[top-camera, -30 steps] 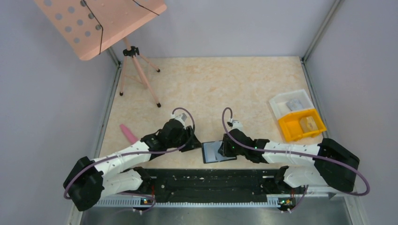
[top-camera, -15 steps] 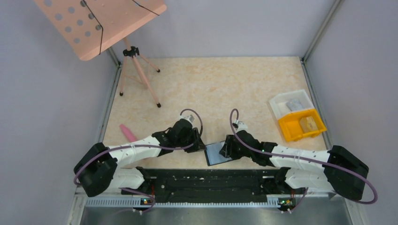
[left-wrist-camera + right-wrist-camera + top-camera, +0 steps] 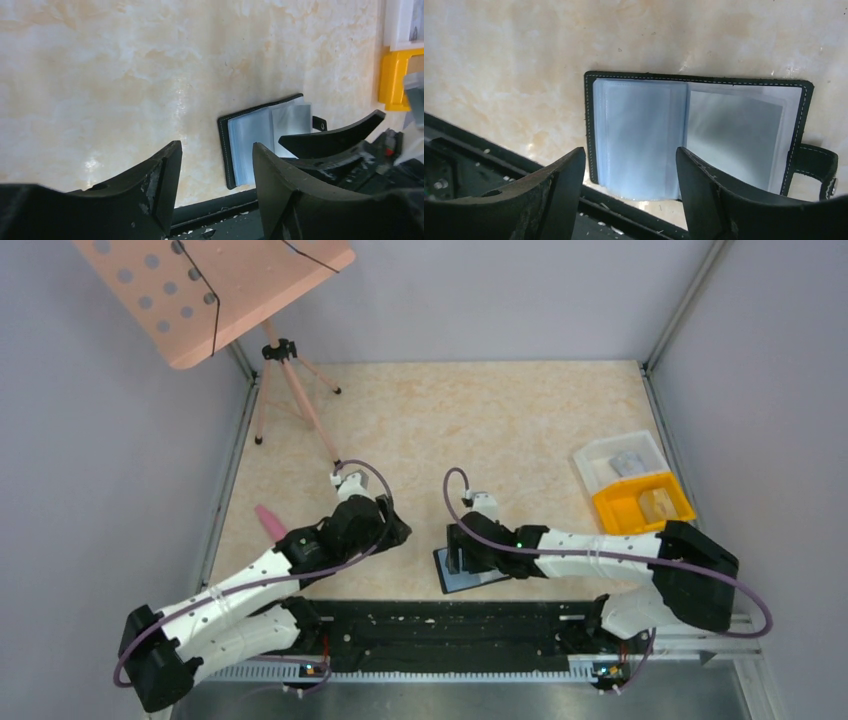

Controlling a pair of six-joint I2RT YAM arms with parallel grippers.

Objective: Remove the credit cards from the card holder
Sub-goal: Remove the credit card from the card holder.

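Note:
The card holder (image 3: pixel 470 572) lies open and flat at the table's near edge, a black cover with glossy grey-blue plastic sleeves split by a centre fold. It shows in the right wrist view (image 3: pixel 694 132) and the left wrist view (image 3: pixel 262 137). No card can be told apart inside the sleeves. My right gripper (image 3: pixel 455 552) is open and empty just above the holder's left page, its jaws either side of that page (image 3: pixel 630 152). My left gripper (image 3: pixel 400 532) is open and empty, off to the left of the holder and apart from it (image 3: pixel 216 150).
A yellow bin (image 3: pixel 640 505) and a clear plastic tray (image 3: pixel 620 458) stand at the right edge. A pink stand on a tripod (image 3: pixel 290 390) is at the back left. A small pink object (image 3: pixel 272 524) lies at the left. The black base rail (image 3: pixel 450 625) runs along the near edge.
My left gripper has drawn back to the left, away from the holder. My right gripper has opened over the holder's left page. The holder stays open on the table.

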